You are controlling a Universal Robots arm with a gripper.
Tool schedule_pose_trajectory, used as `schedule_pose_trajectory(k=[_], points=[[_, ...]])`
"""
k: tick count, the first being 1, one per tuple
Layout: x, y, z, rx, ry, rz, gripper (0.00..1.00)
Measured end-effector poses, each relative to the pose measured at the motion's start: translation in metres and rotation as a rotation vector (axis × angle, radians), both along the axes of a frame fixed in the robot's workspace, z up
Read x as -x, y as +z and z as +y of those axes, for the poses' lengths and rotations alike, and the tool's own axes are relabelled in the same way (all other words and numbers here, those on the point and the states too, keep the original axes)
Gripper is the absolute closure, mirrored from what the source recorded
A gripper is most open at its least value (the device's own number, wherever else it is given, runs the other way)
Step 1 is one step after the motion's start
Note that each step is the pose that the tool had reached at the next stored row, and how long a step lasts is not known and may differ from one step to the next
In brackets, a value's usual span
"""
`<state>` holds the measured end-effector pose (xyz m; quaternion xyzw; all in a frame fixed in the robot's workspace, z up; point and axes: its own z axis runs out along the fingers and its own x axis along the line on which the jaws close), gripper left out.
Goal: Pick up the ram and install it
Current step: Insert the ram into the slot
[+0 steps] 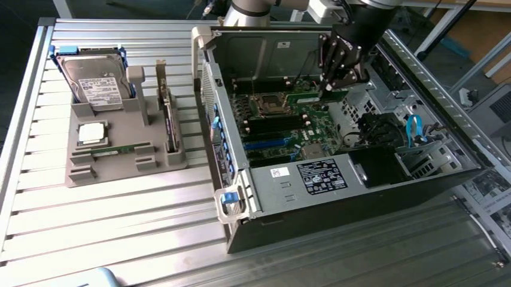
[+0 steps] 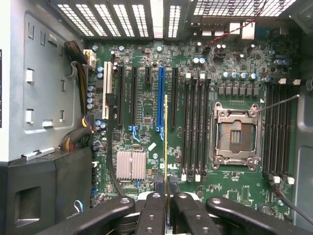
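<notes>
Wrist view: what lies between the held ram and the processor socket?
In the wrist view, one long black expansion slot and four memory slots separate the ram from the processor socket.

Motherboard (image 2: 146, 103), wrist view: white lettering beside the finned heatsink (image 2: 131, 164), apparently "DELL". Remaining board print too fine to read. Hard drive (image 1: 96, 84), exterior view: white label (image 1: 102, 92) with dark print, illegible. Computer case (image 1: 335, 218): black label (image 1: 322, 177) with white print and symbols, small white sticker (image 1: 279, 172) just beside it, further white sticker (image 1: 285, 43) on inner wall. None legible.
</notes>
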<state>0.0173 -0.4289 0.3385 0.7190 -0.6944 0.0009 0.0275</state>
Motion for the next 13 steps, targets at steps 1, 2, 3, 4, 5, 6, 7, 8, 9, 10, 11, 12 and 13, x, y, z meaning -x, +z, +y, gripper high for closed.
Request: schedule_pose_trajectory(k=[1,2,3,4,5,6,7,8,9,10,11,12,13], points=[[0.0000,-0.0003,0.0000,0.0000,0.000,0.0000,0.87],[0.0000,-0.0006,0.0000,0.0000,0.000,0.0000,0.87],[0.0000,-0.0008,0.0000,0.0000,0.000,0.0000,0.87],[0.0000,-0.0012,0.0000,0.0001,0.000,0.0000,0.87],[0.0000,-0.0015,0.0000,0.0001,0.000,0.0000,0.87],[0.0000,-0.0018,0.0000,0.0000,0.000,0.0000,0.87],[0.0000,-0.0021,0.0000,0.0000,0.000,0.0000,0.87],[0.0000,-0.0024,0.0000,0.0000,0.000,0.0000,0.87],[0.0000,-0.0026,0.0000,0.0000,0.000,0.0000,0.87],[0.0000,-0.0028,0.0000,0.0001,0.000,0.0000,0.87],[0.0000,-0.0032,0.0000,0.0001,0.000,0.0000,0.87],[0.0000,-0.0034,0.0000,0.0001,0.000,0.0000,0.87],[0.0000,-0.0038,0.0000,0.0001,0.000,0.0000,0.87]])
